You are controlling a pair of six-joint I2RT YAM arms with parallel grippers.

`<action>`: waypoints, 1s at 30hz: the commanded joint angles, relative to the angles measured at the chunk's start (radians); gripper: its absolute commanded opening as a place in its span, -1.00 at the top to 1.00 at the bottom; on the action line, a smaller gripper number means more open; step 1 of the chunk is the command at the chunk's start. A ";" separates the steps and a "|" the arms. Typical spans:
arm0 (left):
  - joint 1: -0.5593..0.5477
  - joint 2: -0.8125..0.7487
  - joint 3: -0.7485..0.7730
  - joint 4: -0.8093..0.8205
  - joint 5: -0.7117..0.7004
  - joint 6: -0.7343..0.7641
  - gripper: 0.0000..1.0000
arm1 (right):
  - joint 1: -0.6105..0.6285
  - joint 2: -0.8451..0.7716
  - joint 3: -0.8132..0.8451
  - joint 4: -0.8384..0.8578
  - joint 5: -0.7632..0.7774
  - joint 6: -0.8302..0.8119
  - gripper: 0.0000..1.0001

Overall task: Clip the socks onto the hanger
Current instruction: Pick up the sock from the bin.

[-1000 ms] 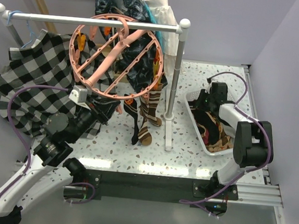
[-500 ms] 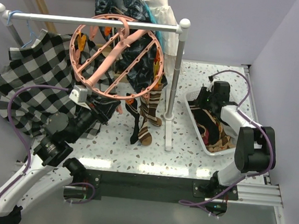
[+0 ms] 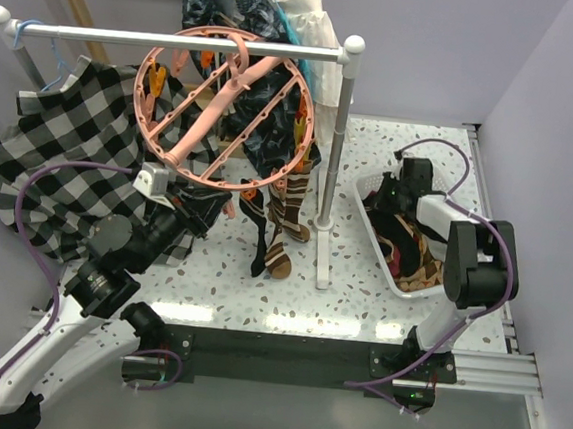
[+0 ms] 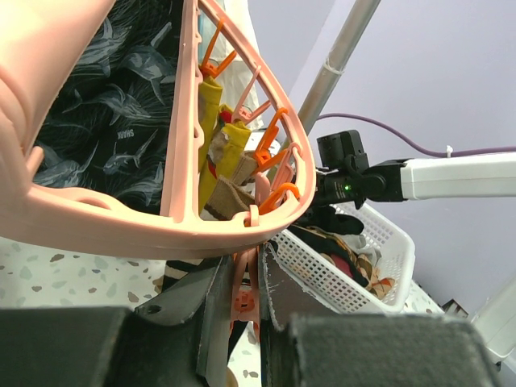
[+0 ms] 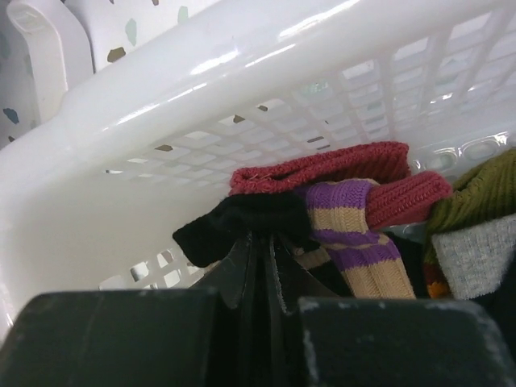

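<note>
Speckled worktop (image 3: 362, 271), lilac walls on three sides.

Left claw (image 4: 246, 262): closed on one pink clip (image 4: 244, 304), which hangs between the jaws. The hanger (image 4: 121, 226) runs just above this claw, with its ring rim touching the top of the clip.

Right claw (image 5: 262, 246): lowered into the white basket (image 5: 242, 72), and the jaws appear pinched together on the edge of a black sock (image 5: 234, 222). A purple-and-tan striped sock (image 5: 355, 234) lies against the black one, just right of the claw tips. A red ribbed sock (image 5: 322, 165) lies just beyond, and the basket wall beyond that.

Step judged: one sock is to be drawn from the basket. Only a thin edge is held, so a slow, straight lift is advised. The striped sock should be watched in case it is dragged up too. The clip is best kept steady in the left claw until the sock is brought to it.

Counts:
- arms: two
- claws: two
- hanger: one
- basket: one
- white rail (image 3: 181, 41): one, far beyond the left claw
- socks in the basket: at least five pieces are told apart (black, striped, red, olive, grey); more may lie hidden beneath
- socks on the hanger: two mustard pieces (image 4: 211, 105) are counted beyond the left claw, and brown striped ones (image 3: 286, 225) hang below the ring; their number cannot be settled
- checkered shirt (image 3: 61, 155): one, left of the left claw
</note>
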 commanded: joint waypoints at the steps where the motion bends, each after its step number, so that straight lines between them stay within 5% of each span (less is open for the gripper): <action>1: 0.001 0.011 0.033 -0.012 0.017 -0.011 1.00 | -0.001 -0.047 0.013 0.002 0.026 -0.005 1.00; 30: 0.001 0.003 0.050 -0.014 0.017 -0.017 1.00 | -0.001 -0.494 0.139 -0.231 0.003 -0.014 1.00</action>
